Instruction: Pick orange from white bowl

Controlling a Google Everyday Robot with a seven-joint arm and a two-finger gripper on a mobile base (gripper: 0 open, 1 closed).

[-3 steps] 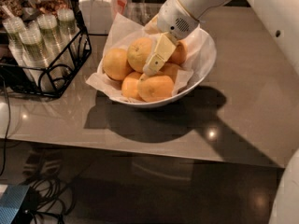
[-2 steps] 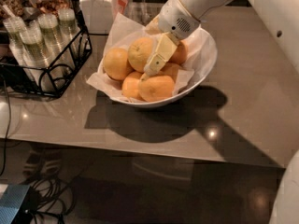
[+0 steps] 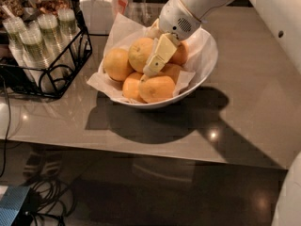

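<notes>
The white bowl [image 3: 207,64] stands on the grey table, lined with crinkled white paper and holding several oranges. The large, paler yellow-orange orange [image 3: 141,53] lies at the middle back of the pile. My gripper [image 3: 154,64] comes down from the upper right on the white arm and sits inside the bowl, its yellow end lying against the right side of that orange. A rounder orange [image 3: 116,64] lies to the left, two more [image 3: 157,88] at the front, and a deeper-orange one [image 3: 179,55] is partly hidden behind the gripper.
A black wire rack [image 3: 47,74] holding plastic cups stands just left of the bowl. A glass jar [image 3: 96,8] stands behind the bowl. The table's front edge runs below the bowl, with cables [image 3: 42,197] on the dark floor.
</notes>
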